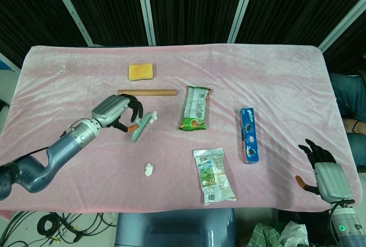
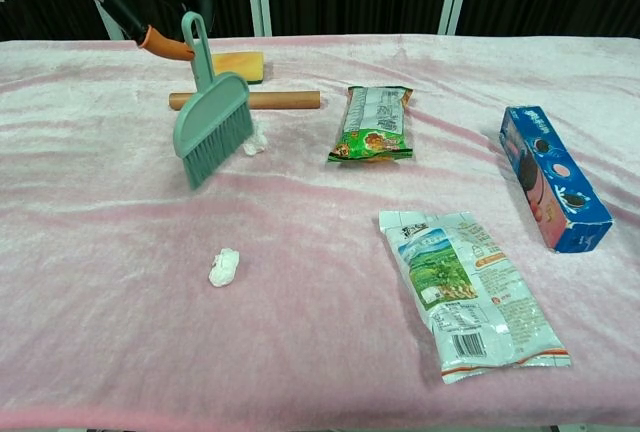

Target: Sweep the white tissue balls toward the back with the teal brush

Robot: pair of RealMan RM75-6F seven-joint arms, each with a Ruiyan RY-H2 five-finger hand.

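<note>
The teal brush (image 2: pixel 211 124) is held by its handle in the left hand (image 1: pixel 121 113), fingers (image 1: pixel 136 108) wrapped around the handle top, thumb tip orange. In the chest view the brush is tilted, bristles pointing down toward the pink table (image 2: pixel 320 352) in front of the wooden stick (image 2: pixel 285 100); whether the bristles touch the cloth cannot be told. One white tissue ball (image 2: pixel 254 140) is seen just beside the bristles, near the stick. A second tissue ball (image 2: pixel 224 266) lies well apart, nearer the front edge. The right hand (image 1: pixel 323 171) is seen at the table's near right corner, fingers spread, nothing held. A yellow sponge (image 2: pixel 236 66) lies behind the stick. A green snack pack (image 2: pixel 373 124), a blue cookie box (image 2: pixel 553 176) and a white snack bag (image 2: pixel 462 292) lie to the right.
</note>
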